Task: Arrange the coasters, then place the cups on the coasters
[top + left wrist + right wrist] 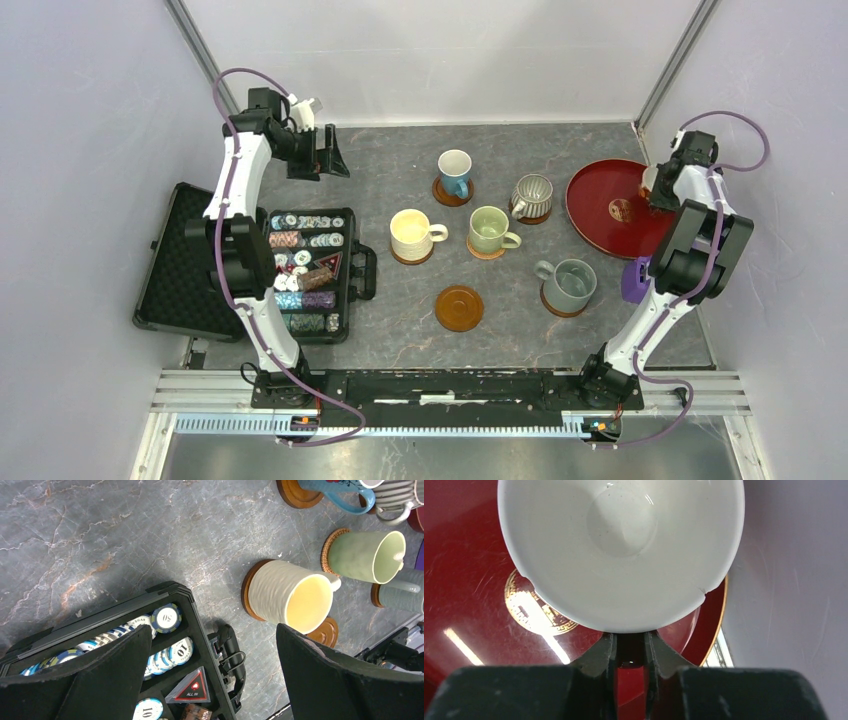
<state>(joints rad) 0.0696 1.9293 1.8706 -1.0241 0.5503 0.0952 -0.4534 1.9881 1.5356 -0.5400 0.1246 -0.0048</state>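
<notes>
**A:** Fig. 1, hazards. What could go wrong for you from here?

**B:** You hold the white cup (621,550) by its handle (630,680) alone, a thin grip well off the cup's centre. In my judgement the bowl may swing or twist in the jaws as you lift. It could then strike the red tray (464,555) beneath it or the side wall close on the right. The bare coaster (459,307) lies well apart, near the front of the table. The grey-blue cup (570,283) stands beside your likely path, and a low carry could clip it.

**A:** And the pincer?

**B:** The right gripper (630,650) is nearly closed, its two fingers pinching the handle from either side just below the rim. Whether the cup rests on the tray or hangs clear of it, the views do not tell. The left gripper (212,640) stands fully wide and holds nothing. It hovers over the corner of the poker-chip case (175,260), near the cream-yellow cup (287,597).

**A:** The remaining cups?

**B:** The other five stand on coasters of their own.
</notes>
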